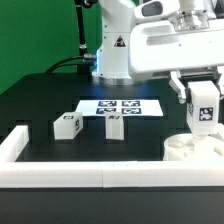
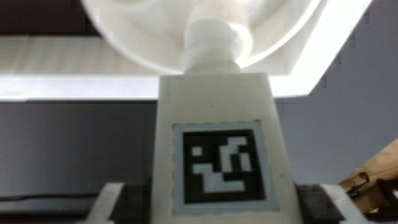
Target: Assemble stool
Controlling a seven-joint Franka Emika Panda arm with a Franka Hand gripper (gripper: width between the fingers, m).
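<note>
Here, the hand is seen closed on the held leg, which is clamped upright between the fingers with a black-and-white tag turned towards each camera. The held leg is poised directly over the round seat, which lies flat on the dark surface at the exterior view's right, just inside the white border rail. In the wrist view the leg's narrow rounded end is shown against the seat; whether it is touching or already seated cannot be told. The second leg and the third leg are left lying on the surface near each other, well apart from the seat, towards the exterior view's left. Behind them, the marker board is laid flat, just beside the third leg.
</note>
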